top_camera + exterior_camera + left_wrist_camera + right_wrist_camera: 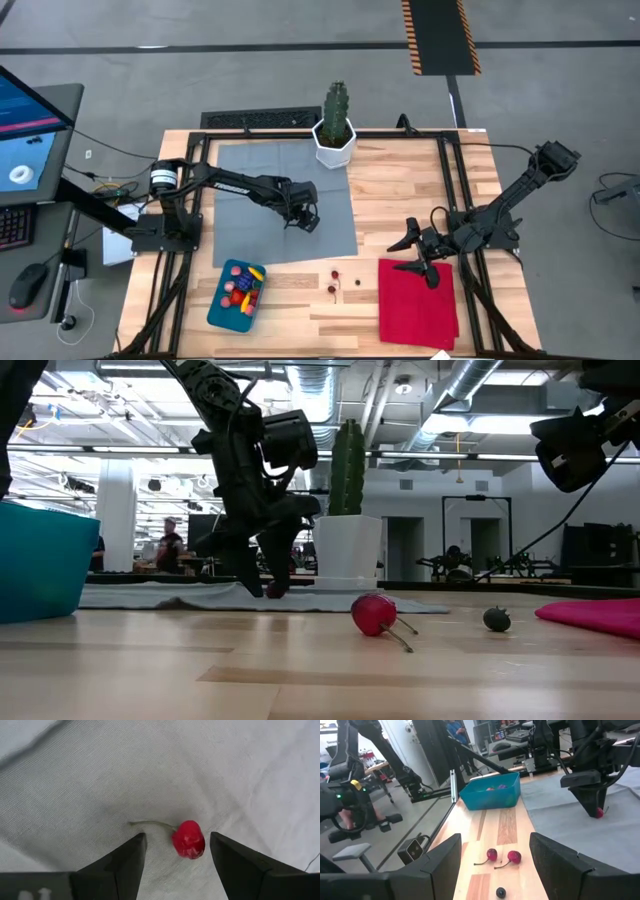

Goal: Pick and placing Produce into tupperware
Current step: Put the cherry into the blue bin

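A small red cherry (188,839) with a thin stem lies on the grey mat (250,190). My left gripper (302,216) is open and points down at it, one finger on each side, not touching. It also shows in the low view (266,586). The teal tupperware (237,296) sits on the wood near the front left and holds several produce pieces. Two red cherries (491,854) (514,856) and a dark berry (501,892) lie on the wood. My right gripper (421,250) is open and empty at the far left corner of the red cloth (418,300).
A green cactus in a white pot (335,135) stands at the mat's far right corner. The loose cherries (333,280) lie between the tupperware and the red cloth. A monitor, a keyboard and a mouse sit off the table's left side.
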Controlling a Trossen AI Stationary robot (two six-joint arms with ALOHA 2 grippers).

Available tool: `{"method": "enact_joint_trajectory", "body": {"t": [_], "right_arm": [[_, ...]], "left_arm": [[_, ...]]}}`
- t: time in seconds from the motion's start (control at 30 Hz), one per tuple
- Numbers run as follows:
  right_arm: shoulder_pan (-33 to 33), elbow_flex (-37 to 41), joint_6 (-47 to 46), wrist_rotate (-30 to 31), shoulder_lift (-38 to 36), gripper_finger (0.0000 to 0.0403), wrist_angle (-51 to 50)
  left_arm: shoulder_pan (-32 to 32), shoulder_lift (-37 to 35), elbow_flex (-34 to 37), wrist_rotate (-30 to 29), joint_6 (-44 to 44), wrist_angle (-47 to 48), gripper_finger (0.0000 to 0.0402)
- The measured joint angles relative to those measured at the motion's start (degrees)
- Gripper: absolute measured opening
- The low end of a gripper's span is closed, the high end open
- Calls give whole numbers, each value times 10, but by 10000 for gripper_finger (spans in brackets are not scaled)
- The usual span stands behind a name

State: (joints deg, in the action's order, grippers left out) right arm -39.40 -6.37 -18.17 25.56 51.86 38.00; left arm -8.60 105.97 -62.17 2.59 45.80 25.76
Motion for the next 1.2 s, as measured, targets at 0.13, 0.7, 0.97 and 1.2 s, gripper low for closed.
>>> {"method": "enact_joint_trajectory", "body": {"t": [0.13, 0.7, 0.97, 1.2], "right_arm": [[0, 0, 0, 0, 0, 259, 0], [0, 0, -3, 0, 0, 259, -3], [0, 0, -14, 0, 0, 259, -12], [0, 0, -24, 0, 0, 259, -18]], "left_arm": [[-1, 0, 0, 1, 24, 0, 217], [-1, 1, 1, 14, 34, 3, 90], [7, -29, -11, 25, -31, 11, 49], [43, -102, -41, -18, -128, 24, 61]]}}
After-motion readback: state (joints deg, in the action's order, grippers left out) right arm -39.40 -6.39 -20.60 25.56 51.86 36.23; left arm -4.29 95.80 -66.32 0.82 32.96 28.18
